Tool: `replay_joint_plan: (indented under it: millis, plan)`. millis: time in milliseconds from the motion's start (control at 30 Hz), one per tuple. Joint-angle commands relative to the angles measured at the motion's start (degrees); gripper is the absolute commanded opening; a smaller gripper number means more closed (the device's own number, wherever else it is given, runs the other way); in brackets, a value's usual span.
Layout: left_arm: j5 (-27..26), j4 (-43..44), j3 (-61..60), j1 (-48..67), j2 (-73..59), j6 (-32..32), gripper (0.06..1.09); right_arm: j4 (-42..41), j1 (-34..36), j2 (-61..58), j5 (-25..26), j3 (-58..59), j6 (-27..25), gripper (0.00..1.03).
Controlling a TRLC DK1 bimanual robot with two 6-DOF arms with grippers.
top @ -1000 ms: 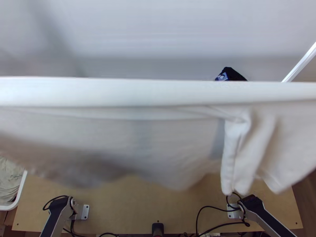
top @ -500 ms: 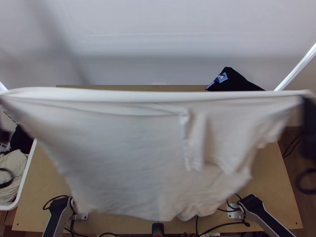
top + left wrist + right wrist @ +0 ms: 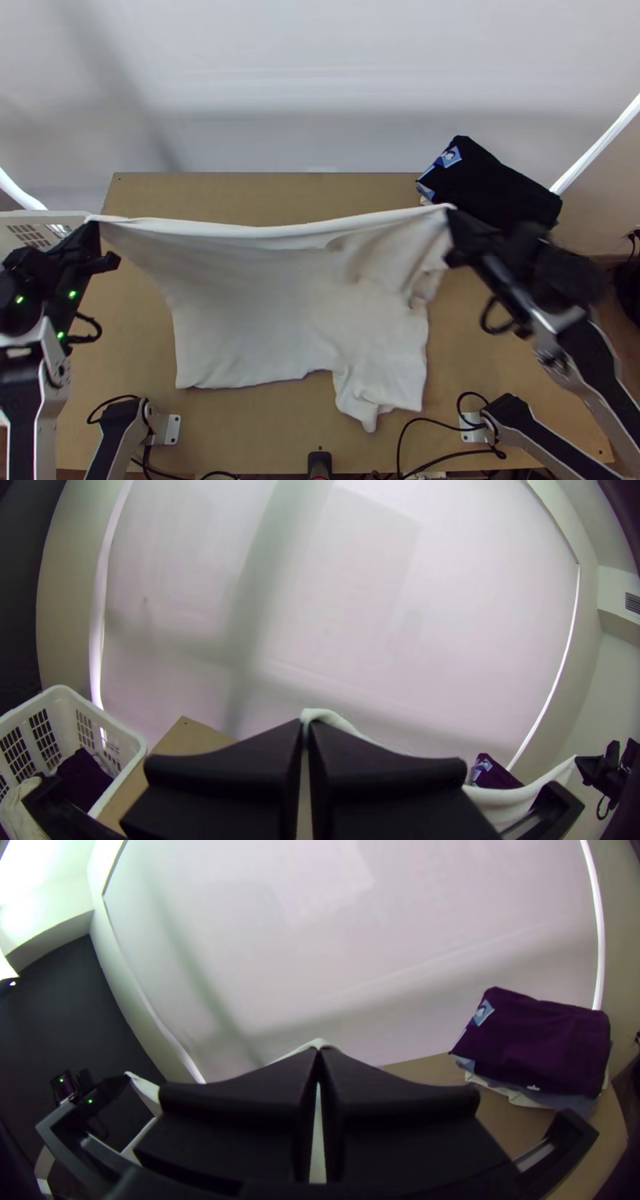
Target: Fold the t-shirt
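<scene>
Near the left edge of the surface [image 3: 240, 192], my left fingers [image 3: 90, 234] pinch one end of the t-shirt [image 3: 272, 308]; toward the far right corner, my right fingers [image 3: 462, 229] pinch the other.

My two reaches, raised and pinched.
Seen from above, my left arm [image 3: 28, 392] ends at nine o'clock, left gripper [image 3: 97, 222] angled toward one; my right arm [image 3: 596, 360] slants in, right gripper [image 3: 450, 211] angled toward ten. Each pair of fingers closes at the tips.
</scene>
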State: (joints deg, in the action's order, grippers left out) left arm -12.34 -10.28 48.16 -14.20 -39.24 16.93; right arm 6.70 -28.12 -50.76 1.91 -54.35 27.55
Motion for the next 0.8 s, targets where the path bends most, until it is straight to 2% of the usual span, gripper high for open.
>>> replay_joint_plan:
  millis: [0, 100, 400, 767]
  plan:
    - [0.9, 4.8, -2.1, 0.0, -4.8, -0.3, 0.09, -4.3, 0.4, -5.7, -1.4, -0.1, 2.0, 0.03]
    - [0.9, 7.5, -2.2, 0.0, -11.2, -0.3, 0.09, -6.4, 2.9, -12.0, -3.7, -1.9, 3.3, 0.03]
    - [0.9, 10.3, 5.1, 0.3, -31.2, -0.3, 0.09, -8.8, 6.4, -30.8, -4.1, -10.9, 3.4, 0.03]
    - [4.5, 9.6, 21.0, 0.0, -55.5, -0.3, 0.09, -8.8, 10.5, -51.7, -4.0, -27.3, 3.7, 0.03]
